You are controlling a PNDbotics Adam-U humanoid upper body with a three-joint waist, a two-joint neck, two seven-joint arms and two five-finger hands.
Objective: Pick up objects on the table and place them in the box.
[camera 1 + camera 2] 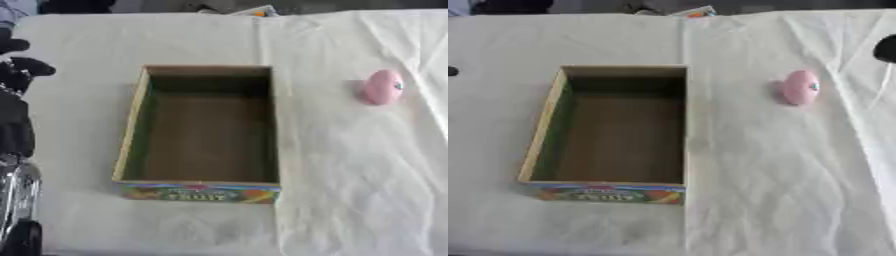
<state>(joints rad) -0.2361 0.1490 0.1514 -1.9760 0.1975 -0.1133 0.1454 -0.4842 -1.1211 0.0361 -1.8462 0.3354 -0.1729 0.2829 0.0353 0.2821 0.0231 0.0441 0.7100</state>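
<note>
We see a pink egg-shaped object [383, 87] lying right of centre in the upper half of the frame, long axis running left to right, well apart from the open cardboard box [131, 125]. Our left hand [19, 70] hovers at the left edge, its fingers curled, holding nothing. A dark bit at the right edge may be our right hand [886, 49]; we cannot tell its fingers.

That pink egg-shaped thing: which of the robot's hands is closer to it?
Right. The right hand shows at the edge just beyond the pink egg-shaped thing; the left hand is across the box.
</note>
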